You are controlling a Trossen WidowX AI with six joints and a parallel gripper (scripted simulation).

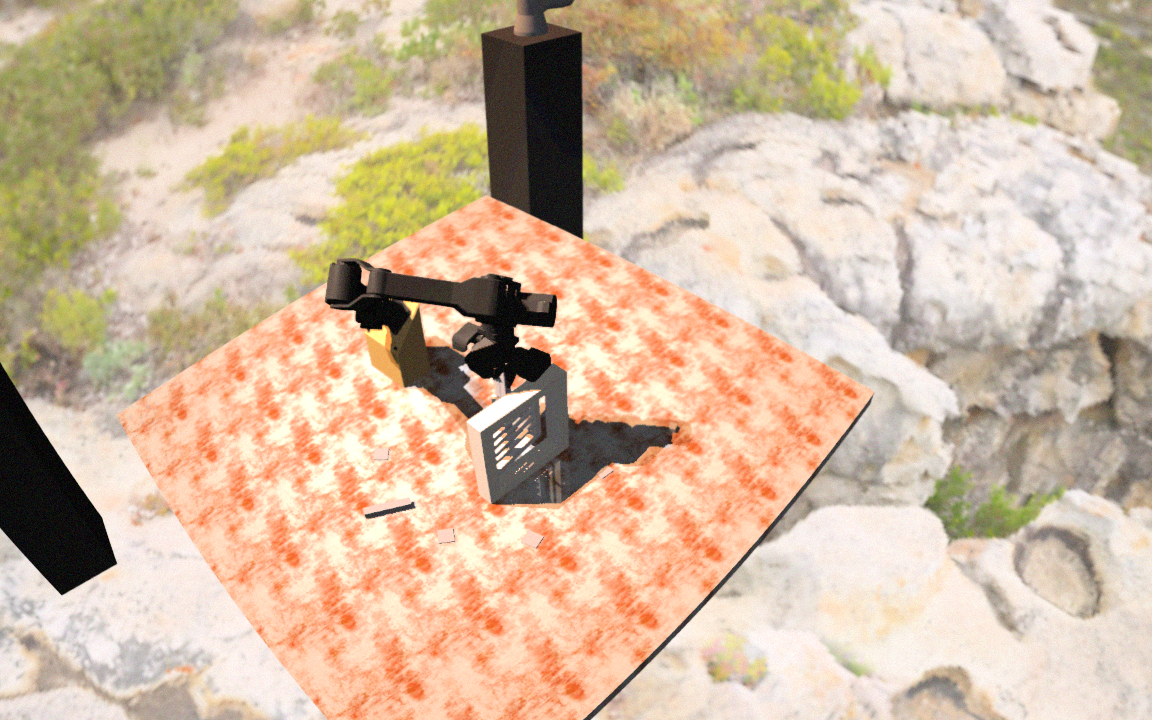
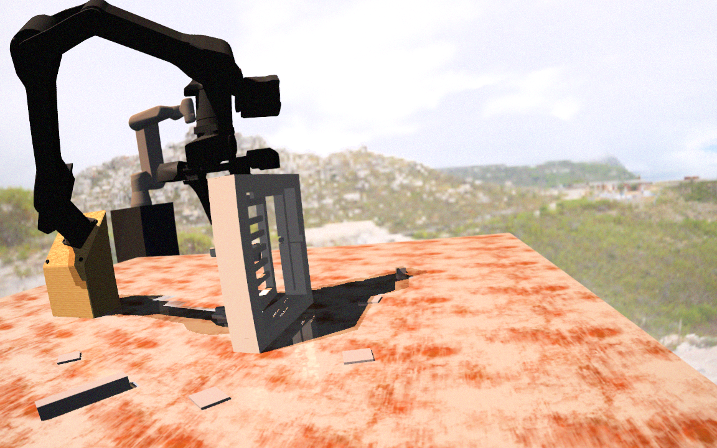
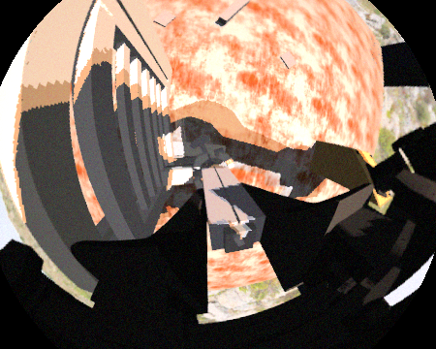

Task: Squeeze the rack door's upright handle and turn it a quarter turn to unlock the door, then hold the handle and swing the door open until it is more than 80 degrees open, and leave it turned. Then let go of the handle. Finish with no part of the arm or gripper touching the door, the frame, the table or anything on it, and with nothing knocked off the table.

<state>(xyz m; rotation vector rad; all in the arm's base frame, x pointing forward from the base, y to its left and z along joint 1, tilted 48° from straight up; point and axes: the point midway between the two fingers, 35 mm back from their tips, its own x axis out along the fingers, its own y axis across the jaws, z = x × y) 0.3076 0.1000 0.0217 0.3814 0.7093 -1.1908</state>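
The pale rack frame stands upright on the table. Its slatted door stands slightly ajar: a narrow gap shows at its far edge in the exterior view, and table shows through a strip in the wrist view. My gripper points down beside the frame, on the side toward the arm's base. It is shut on the upright, pinkish-grey handle, with black fingers at both sides. The frame and the gripper body hide most of the handle in the top and exterior views. Its exact turn is hard to tell.
A dark-sided bar and several flat tiles, such as a near tile and a right one, lie in front of the frame. The arm's yellow base stands left. A black pedestal stands beyond the table.
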